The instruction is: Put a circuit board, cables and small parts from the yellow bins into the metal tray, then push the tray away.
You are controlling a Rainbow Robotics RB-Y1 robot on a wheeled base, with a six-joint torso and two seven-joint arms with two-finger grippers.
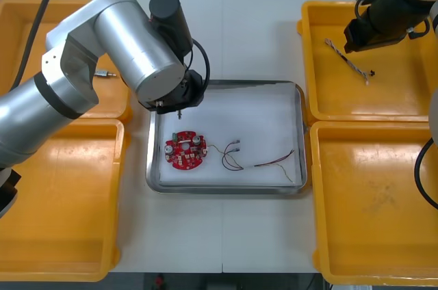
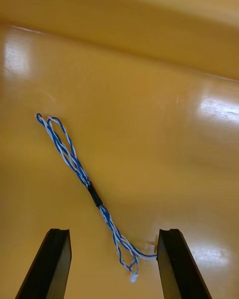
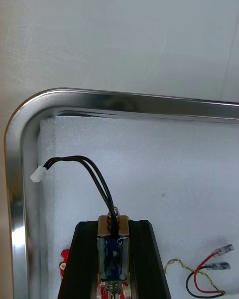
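My left gripper (image 1: 179,103) hangs over the far-left corner of the metal tray (image 1: 226,85); its fingers (image 3: 113,226) are shut on a small metal part (image 3: 113,249). A black cable (image 3: 94,172) with a white plug arcs up from that part above the tray's white lining. Inside the tray lie a round red circuit board (image 1: 185,153) and a red and yellow cable (image 1: 263,160). My right gripper (image 1: 356,37) is open above the far right yellow bin (image 1: 404,102). One end of the twisted blue and white cable (image 2: 74,162) lies between its fingers (image 2: 114,269).
A small metal part (image 1: 104,73) lies in the far left bin (image 1: 20,16). Near yellow bins stand at the left (image 1: 61,221) and right (image 1: 376,215). A tiny dark piece (image 1: 373,71) sits beside the twisted cable (image 1: 349,61).
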